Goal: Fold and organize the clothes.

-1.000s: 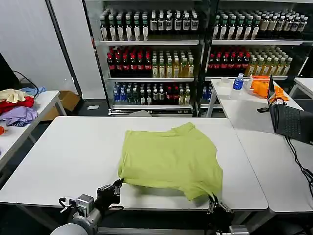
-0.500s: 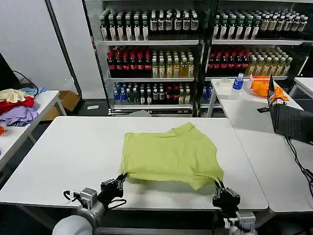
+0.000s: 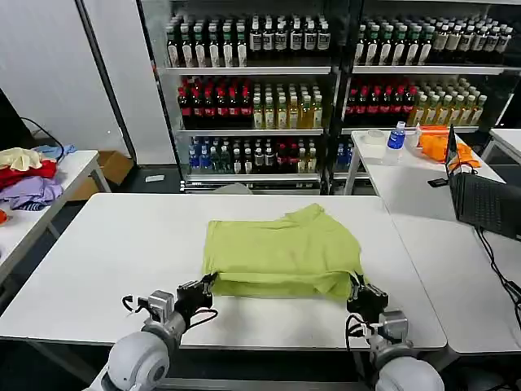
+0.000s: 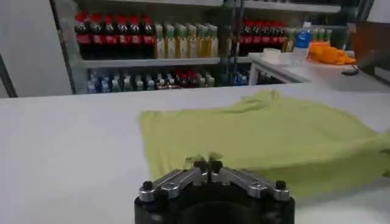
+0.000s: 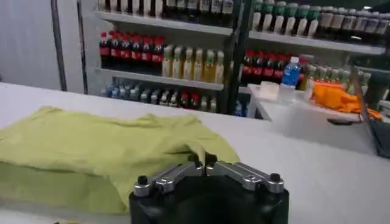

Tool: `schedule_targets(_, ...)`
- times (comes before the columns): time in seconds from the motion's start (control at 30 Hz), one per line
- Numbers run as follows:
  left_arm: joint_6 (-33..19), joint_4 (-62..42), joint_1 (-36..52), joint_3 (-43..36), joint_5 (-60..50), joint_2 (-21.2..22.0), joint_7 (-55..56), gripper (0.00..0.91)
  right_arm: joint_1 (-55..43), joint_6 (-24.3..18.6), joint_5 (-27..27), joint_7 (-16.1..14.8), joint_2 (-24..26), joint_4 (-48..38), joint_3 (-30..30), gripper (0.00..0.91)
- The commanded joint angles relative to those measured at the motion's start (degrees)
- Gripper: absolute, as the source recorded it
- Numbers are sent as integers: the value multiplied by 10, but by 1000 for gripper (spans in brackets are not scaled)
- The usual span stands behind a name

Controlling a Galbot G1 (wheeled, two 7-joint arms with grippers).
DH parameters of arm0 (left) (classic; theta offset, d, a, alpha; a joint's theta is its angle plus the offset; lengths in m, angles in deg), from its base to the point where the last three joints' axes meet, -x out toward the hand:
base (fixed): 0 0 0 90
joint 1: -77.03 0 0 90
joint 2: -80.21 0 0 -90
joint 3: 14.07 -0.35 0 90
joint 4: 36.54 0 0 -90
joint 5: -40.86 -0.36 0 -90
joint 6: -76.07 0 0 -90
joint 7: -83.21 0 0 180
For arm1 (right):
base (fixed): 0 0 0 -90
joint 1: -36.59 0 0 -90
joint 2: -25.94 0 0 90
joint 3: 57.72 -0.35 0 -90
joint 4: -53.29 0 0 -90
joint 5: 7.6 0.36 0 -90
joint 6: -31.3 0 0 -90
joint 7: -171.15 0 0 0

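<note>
The lime T-shirt (image 3: 281, 254) lies in the middle of the white table (image 3: 114, 252), its near part being folded up and over the top. My left gripper (image 3: 207, 283) is shut on the shirt's near left corner, low over the table. At the near right corner my right gripper (image 3: 356, 285) is shut on the cloth. In the left wrist view the fingertips (image 4: 208, 163) pinch a bit of the shirt (image 4: 262, 134). The right wrist view shows the right gripper (image 5: 203, 159) closed on a bunched edge of the shirt (image 5: 103, 149).
A second table on the right holds a laptop (image 3: 487, 204), an orange cloth (image 3: 444, 147) and a blue bottle (image 3: 396, 135). A heap of red, lavender and cream garments (image 3: 28, 175) lies on a table at the left. Drink shelves (image 3: 252, 98) stand behind.
Both grippers have moved away from the table's front edge, carrying the shirt's near hem with them. The shirt now looks shorter front to back, with a fold along its near side.
</note>
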Motion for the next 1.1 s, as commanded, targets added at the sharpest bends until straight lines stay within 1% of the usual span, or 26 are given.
schedule_targets(0.03,-1,-38,38,-14,1,1,0,10,-55,-5,-15,-6,8,-58,18,0)
schedule_targets(0.23,-3,-46,39,-17,-1,6,2,20,-79,-13,-29,-15,17,-80,33,0)
schedule_targets(0.27,-3,-47,39,-17,-1,7,3,10,-85,-15,-31,-16,19,-85,36,0)
schedule_targets(0.47,-3,-50,39,-16,-2,10,4,20,-125,-16,-38,-20,27,-118,56,0)
schedule_targets(0.6,-4,-57,41,-17,-6,14,5,10,-131,-12,-41,-20,24,-129,65,0)
schedule_targets(0.63,-4,-59,42,-17,-7,15,5,91,-131,-9,-44,-18,23,-130,66,0)
schedule_targets(0.67,-4,-61,43,-18,-7,17,5,564,-130,0,-46,-17,20,-132,67,222)
schedule_targets(0.7,-4,-62,44,-18,-8,18,5,907,-129,7,-52,-17,18,-134,67,907)
schedule_targets(0.8,0,-67,48,-19,-10,25,8,907,-125,7,-62,-13,10,-136,66,907)
schedule_targets(0.93,3,-66,48,-17,-16,29,9,907,-111,4,-61,-14,7,-123,62,907)
schedule_targets(1.1,1,-49,34,-9,-21,29,14,907,-76,-1,-55,-12,2,-85,37,907)
